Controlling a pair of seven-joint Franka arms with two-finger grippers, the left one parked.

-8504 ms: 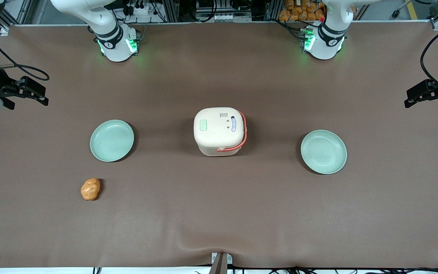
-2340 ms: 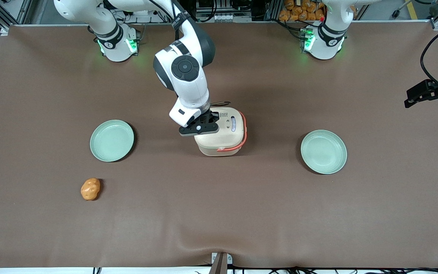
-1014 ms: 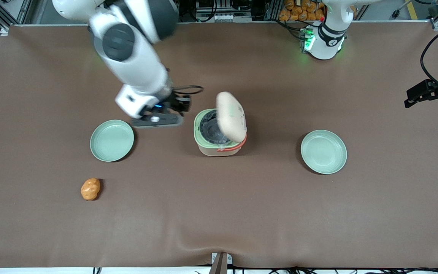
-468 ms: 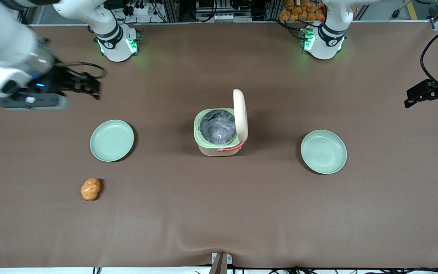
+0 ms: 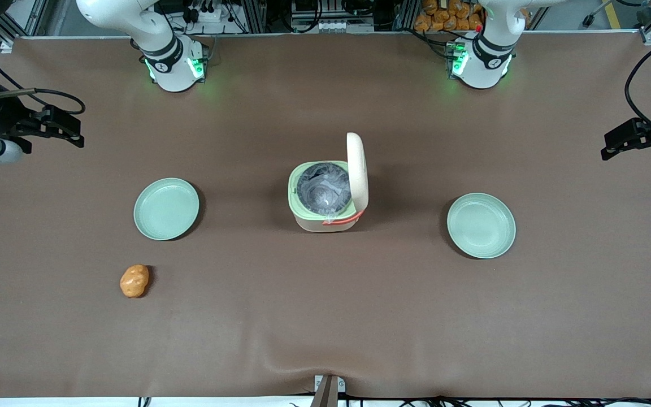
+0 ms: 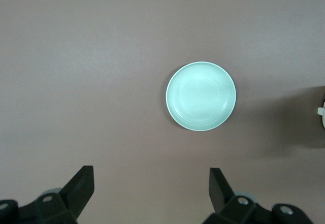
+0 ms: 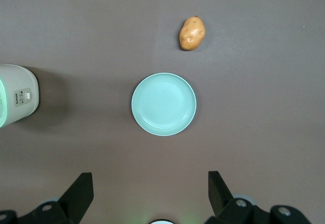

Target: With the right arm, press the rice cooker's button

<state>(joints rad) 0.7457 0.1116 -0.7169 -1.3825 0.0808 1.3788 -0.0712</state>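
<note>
The rice cooker [image 5: 325, 198] stands mid-table with its cream lid [image 5: 357, 169] upright and open, so the silvery inner pot [image 5: 322, 188] and pale green rim show. The button is hidden, as the lid's top face is turned away. My right arm's gripper [image 5: 68, 129] is far off at the working arm's end of the table, high above the cloth, open and empty. In the right wrist view the gripper [image 7: 151, 193] has its fingers wide apart, with the cooker's side [image 7: 15, 94] at the frame edge.
A pale green plate [image 5: 166, 208] lies between the cooker and my gripper, also in the right wrist view [image 7: 163, 103]. An orange potato [image 5: 134, 280] lies nearer the front camera than that plate. A second plate [image 5: 481, 225] lies toward the parked arm's end.
The gripper left the cooker's lid and swung away to the working arm's end of the table. The lid sprang up and now stands fully open.
</note>
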